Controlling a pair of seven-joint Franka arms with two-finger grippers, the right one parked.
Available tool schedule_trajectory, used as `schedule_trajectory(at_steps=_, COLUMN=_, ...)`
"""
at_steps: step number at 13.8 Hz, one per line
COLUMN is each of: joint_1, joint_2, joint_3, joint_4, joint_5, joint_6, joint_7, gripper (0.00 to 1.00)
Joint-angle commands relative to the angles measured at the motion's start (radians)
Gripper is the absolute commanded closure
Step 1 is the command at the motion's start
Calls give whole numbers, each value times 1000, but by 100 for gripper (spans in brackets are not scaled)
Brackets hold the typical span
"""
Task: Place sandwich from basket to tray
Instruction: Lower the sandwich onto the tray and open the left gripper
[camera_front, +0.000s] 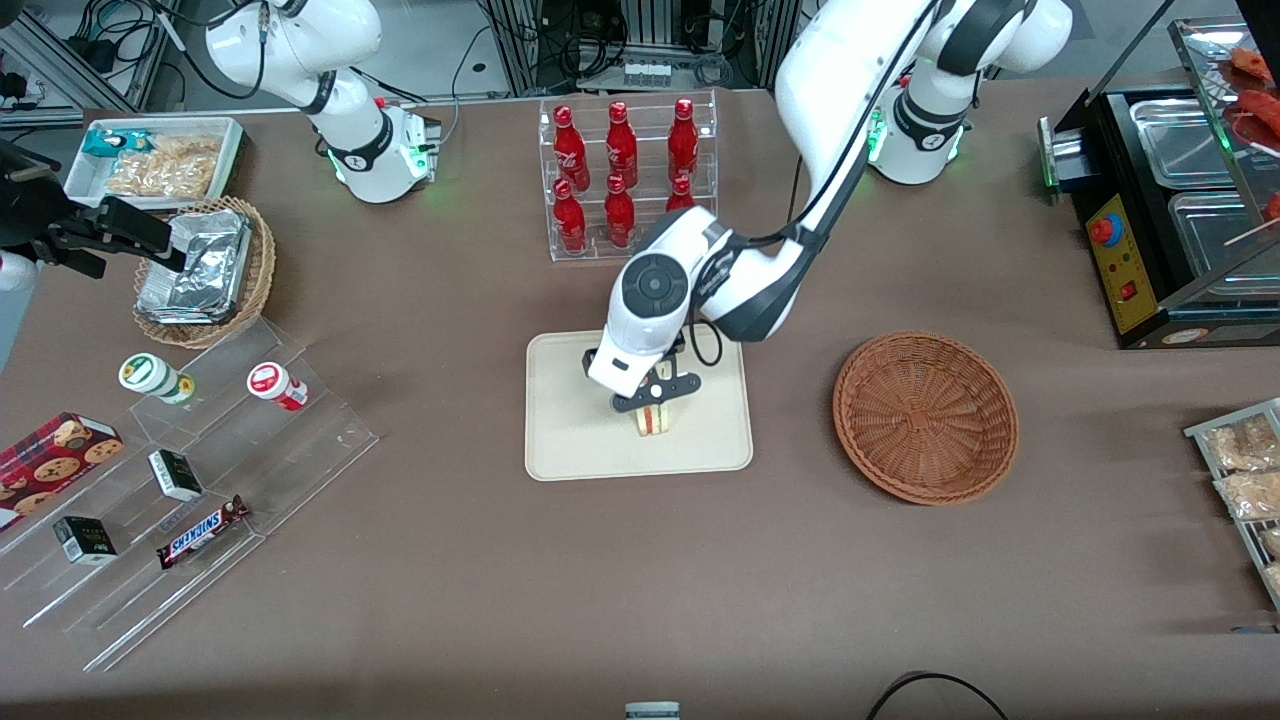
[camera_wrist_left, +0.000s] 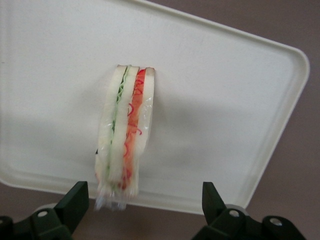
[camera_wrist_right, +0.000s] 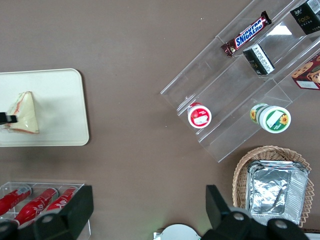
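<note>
The sandwich (camera_front: 652, 420), a wrapped white-bread wedge with green and red-orange filling, stands on the cream tray (camera_front: 570, 440) near the tray's middle. My gripper (camera_front: 655, 393) hangs just above it. Its black fingers (camera_wrist_left: 75, 197) are spread wide and open in the left wrist view, with the sandwich (camera_wrist_left: 125, 135) between them and touched by neither. The gripper (camera_wrist_left: 142, 196) holds nothing. The tray (camera_wrist_left: 225, 100) fills most of that view. The reddish-brown basket (camera_front: 925, 415) lies empty beside the tray, toward the working arm's end of the table. The right wrist view shows the sandwich (camera_wrist_right: 25, 112) on the tray (camera_wrist_right: 60, 110).
An acrylic rack of red bottles (camera_front: 625, 175) stands farther from the front camera than the tray. Stepped acrylic shelves with snacks (camera_front: 190, 470), a tan basket of foil packets (camera_front: 205, 270) and a white bin (camera_front: 155, 160) lie toward the parked arm's end. A black food warmer (camera_front: 1170, 210) stands at the working arm's end.
</note>
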Motion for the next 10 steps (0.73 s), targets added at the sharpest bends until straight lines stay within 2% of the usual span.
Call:
schedule_trajectory(at_steps=1, joint_1=17, joint_2=-94, joint_3=21, joint_4=-17, joint_5=-13, joint_6=-112, joint_7=11, gripper=0)
schedule_trajectory(at_steps=3, joint_1=17, joint_2=-135, joint_3=54, joint_4=-17, joint_5=13, joint_6=-192, joint_7=84, gripper=0)
schedule_trajectory(at_steps=6, joint_1=18, joint_2=-218, joint_3=104, joint_4=-24, joint_5=63, joint_6=-368, joint_7=92, gripper=0)
schedule_trajectory(at_steps=8, joint_1=18, joint_2=-254, joint_3=175, joint_4=-41, joint_5=63, joint_6=-453, joint_7=113, gripper=0)
schedule_trajectory(at_steps=10, joint_1=43, joint_2=-274, joint_3=222, joint_4=-65, joint_5=59, joint_6=-491, joint_7=206, gripper=0)
